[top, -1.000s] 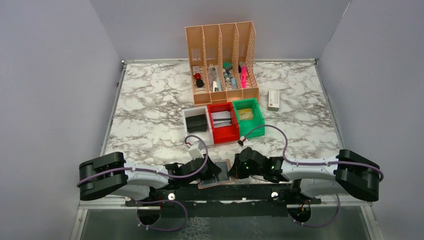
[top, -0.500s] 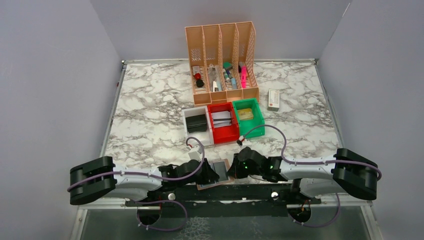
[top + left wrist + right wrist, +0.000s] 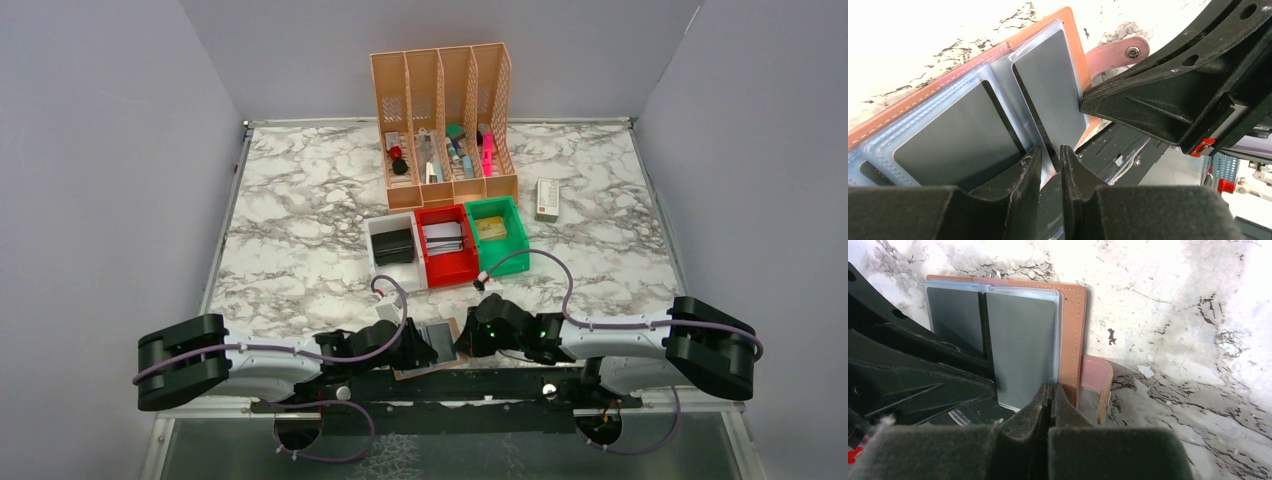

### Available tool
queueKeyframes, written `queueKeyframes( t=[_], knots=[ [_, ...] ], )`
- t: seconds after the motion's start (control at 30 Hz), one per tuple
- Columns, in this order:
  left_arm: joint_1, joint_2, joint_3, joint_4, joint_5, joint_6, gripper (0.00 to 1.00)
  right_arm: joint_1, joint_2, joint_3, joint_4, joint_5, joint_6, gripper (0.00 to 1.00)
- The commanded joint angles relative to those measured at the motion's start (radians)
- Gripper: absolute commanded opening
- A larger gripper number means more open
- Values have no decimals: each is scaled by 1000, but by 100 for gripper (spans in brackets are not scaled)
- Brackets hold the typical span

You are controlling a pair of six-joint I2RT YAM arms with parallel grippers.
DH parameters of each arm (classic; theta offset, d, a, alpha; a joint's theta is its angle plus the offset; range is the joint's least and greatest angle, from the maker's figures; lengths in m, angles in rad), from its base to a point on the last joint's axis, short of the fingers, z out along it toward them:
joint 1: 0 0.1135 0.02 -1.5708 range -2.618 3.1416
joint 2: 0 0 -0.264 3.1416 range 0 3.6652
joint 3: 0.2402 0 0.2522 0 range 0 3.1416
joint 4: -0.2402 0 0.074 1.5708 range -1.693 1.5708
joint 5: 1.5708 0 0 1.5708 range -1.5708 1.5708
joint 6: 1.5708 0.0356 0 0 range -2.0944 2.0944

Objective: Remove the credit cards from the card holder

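Note:
The tan-brown card holder point(image 3: 452, 327) lies open at the table's near edge, between my two grippers. Its clear sleeves hold dark grey credit cards, two in the left wrist view point(image 3: 960, 127) point(image 3: 1050, 85) and two in the right wrist view point(image 3: 1020, 347) point(image 3: 955, 315). The holder's brown border point(image 3: 1077, 45) point(image 3: 1071, 340) frames them. My left gripper point(image 3: 425, 348) point(image 3: 1050, 149) is open by a narrow gap, its jaws straddling the near edge of a sleeve. My right gripper point(image 3: 466, 340) point(image 3: 1050, 387) is shut on the holder's near edge by the right-hand sleeve's corner.
The holder's snap strap point(image 3: 1118, 50) point(image 3: 1095, 380) sticks out on its right side. White point(image 3: 392, 248), red point(image 3: 445, 245) and green point(image 3: 497, 228) bins sit mid-table before a tan file organizer point(image 3: 445, 120). A small white box point(image 3: 547, 198) lies to the right. The black base frame point(image 3: 450, 385) runs along the near edge.
My left arm has shifted a little, and its gripper has stayed low at the holder's left side. My right gripper has stayed at the holder.

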Motion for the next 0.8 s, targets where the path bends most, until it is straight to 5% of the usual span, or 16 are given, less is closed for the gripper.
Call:
queueKeyframes(
  t=[0.0,0.77],
  knots=[
    [-4,20,-15,1,-3,23,24,5,30,-10,-52,18,-4,1],
    [-4,-56,-55,18,-13,13,2,4,47,-1,-45,14,-5,1]
  ],
)
